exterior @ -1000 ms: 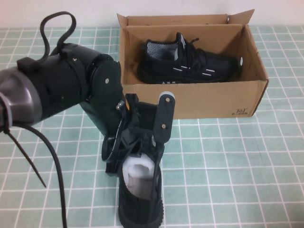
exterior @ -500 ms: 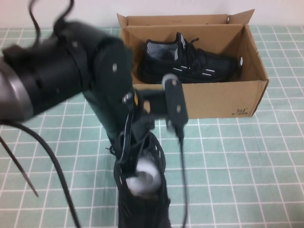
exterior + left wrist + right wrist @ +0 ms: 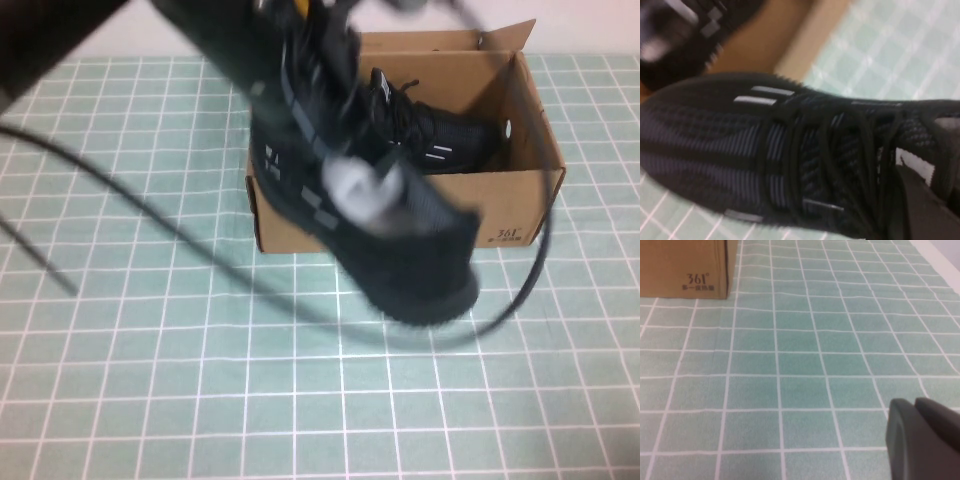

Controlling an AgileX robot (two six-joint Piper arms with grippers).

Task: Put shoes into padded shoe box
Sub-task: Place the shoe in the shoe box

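My left gripper (image 3: 345,165) is shut on one black knit sneaker (image 3: 410,250) and holds it in the air, tilted, over the front wall of the brown cardboard shoe box (image 3: 520,205). The arm and this shoe are blurred by motion. The other sneaker (image 3: 445,135) sits upright inside the box. In the left wrist view the held sneaker (image 3: 780,155) fills the picture, with a finger (image 3: 927,205) at its collar and the box wall (image 3: 765,47) behind. My right gripper (image 3: 927,440) is shut and empty above the mat, right of the box (image 3: 685,265); it is out of the high view.
A green mat with a white grid (image 3: 150,380) covers the table. The box's flaps (image 3: 505,35) stand upright at the back. Black cables (image 3: 120,190) from the left arm swing over the mat on the left.
The left arm has lifted the sneaker off the mat near the front edge and swung it up and back toward the box. The right gripper's earlier position is not shown.
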